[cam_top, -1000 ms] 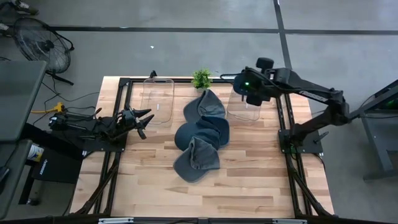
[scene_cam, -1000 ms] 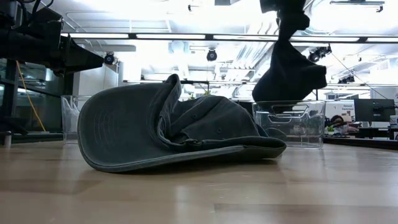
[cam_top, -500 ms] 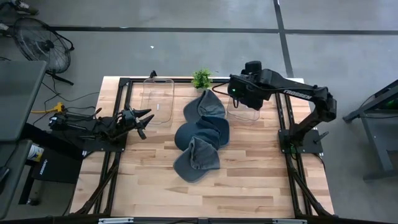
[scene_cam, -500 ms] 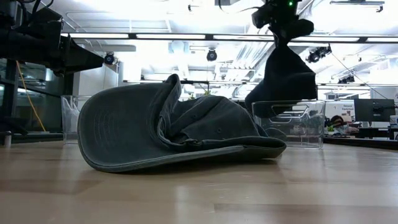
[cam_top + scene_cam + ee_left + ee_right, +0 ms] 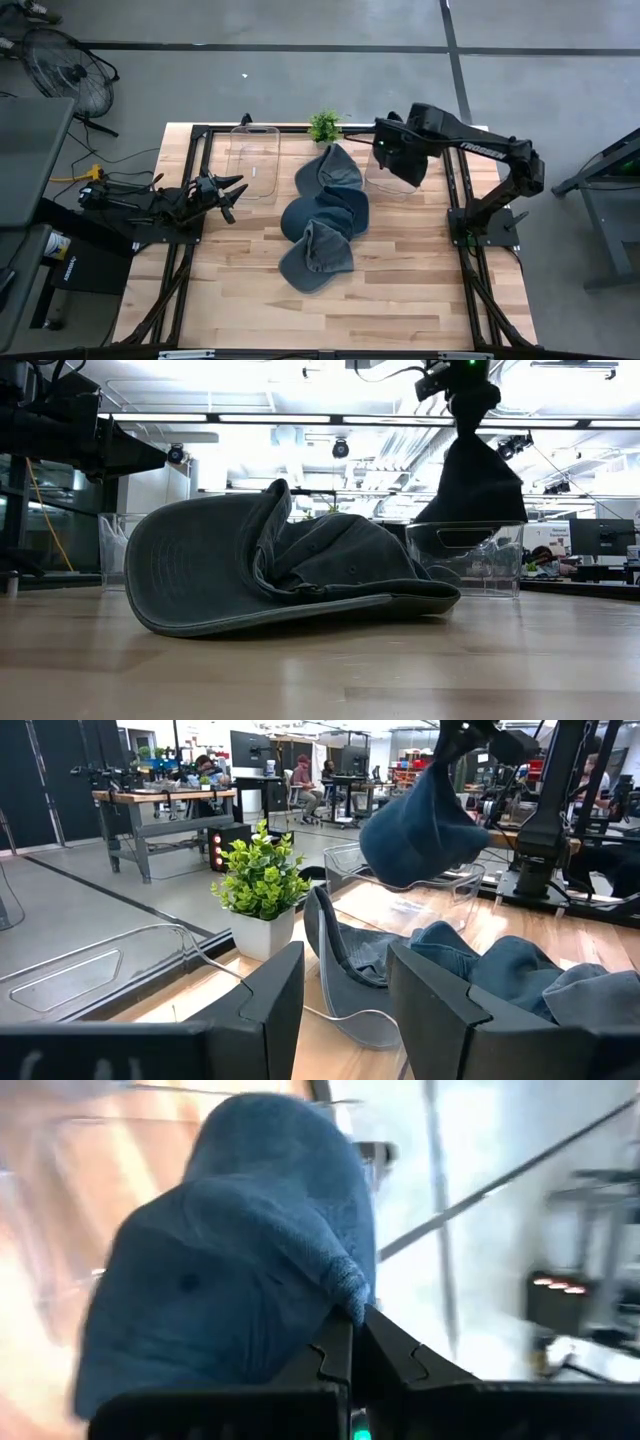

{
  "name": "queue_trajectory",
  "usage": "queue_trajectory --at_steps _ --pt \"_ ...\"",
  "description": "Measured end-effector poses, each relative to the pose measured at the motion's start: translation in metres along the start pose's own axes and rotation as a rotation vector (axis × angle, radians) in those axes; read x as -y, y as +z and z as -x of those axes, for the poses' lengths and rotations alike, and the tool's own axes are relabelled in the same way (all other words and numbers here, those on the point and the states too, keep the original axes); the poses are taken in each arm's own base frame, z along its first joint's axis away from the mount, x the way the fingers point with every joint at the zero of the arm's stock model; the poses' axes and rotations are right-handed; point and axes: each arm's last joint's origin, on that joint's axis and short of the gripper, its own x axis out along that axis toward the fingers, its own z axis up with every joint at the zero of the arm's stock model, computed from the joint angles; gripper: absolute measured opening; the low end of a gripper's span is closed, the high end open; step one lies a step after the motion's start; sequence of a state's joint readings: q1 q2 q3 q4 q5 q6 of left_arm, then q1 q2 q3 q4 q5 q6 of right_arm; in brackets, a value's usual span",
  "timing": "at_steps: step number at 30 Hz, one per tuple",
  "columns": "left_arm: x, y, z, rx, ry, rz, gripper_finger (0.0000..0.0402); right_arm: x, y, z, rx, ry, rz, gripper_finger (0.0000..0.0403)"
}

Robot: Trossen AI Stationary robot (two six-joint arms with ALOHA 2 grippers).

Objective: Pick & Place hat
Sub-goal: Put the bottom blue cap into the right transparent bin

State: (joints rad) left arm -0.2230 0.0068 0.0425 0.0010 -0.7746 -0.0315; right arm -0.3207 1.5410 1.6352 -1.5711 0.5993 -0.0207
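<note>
A blue hat (image 5: 230, 1280) hangs from my right gripper (image 5: 352, 1348), which is shut on it above the clear bin on the right (image 5: 396, 180). In the low view the hat (image 5: 470, 480) hangs with its lower edge about at the bin's rim (image 5: 465, 528). Several more blue hats lie in a pile (image 5: 322, 218) on the middle of the table, and the nearest one (image 5: 270, 570) rests on its brim. My left gripper (image 5: 228, 195) waits open at the table's left edge, touching nothing. My right gripper pinches a bunched fold of the hat's edge (image 5: 350, 1295) between its two shut fingers (image 5: 385, 1355), coming from above and pointing down. The hat is lifted clear and hangs slack below the fingers, over the right bin.
A second clear bin (image 5: 252, 160) stands at the far left of the table, and a small potted plant (image 5: 323, 125) stands at the far edge between the bins. The left wrist view shows the plant (image 5: 262, 880) and the pile (image 5: 500, 970). Bare wood lies along the near edge.
My right gripper has come down a little over the right bin, shifting toward the table's left and then back, with its wrist turning. The hat swung below it and now hangs lower, its bottom near the bin's rim. The gripper has stayed shut on it.
</note>
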Motion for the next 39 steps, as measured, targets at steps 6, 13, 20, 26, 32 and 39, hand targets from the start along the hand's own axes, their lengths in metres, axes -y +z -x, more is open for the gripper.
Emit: queue_trajectory --at_steps 6,13,20,26,32,39 --pt "0.000 0.000 0.000 0.000 0.000 0.000 0.0142 0.008 0.001 -0.010 -0.039 0.050 -0.119 0.0000" --pt "0.000 0.000 0.000 0.000 0.000 0.000 0.0142 0.024 -0.002 -0.022 -0.083 0.100 -0.244 0.0000" --pt "0.000 0.000 0.000 0.000 0.000 0.000 0.0142 0.039 -0.007 -0.033 -0.125 0.189 -0.342 0.0000" --pt "0.000 0.000 0.000 0.000 0.000 0.000 0.0142 0.040 -0.016 -0.061 -0.231 0.219 -0.337 0.0000" --pt "0.000 0.000 0.000 0.000 0.000 0.000 0.0142 0.039 -0.020 -0.083 -0.253 0.222 -0.305 0.0000" --pt "0.000 0.000 0.000 0.000 0.000 0.000 0.0142 0.042 -0.025 -0.092 -0.281 0.194 -0.279 0.0002"
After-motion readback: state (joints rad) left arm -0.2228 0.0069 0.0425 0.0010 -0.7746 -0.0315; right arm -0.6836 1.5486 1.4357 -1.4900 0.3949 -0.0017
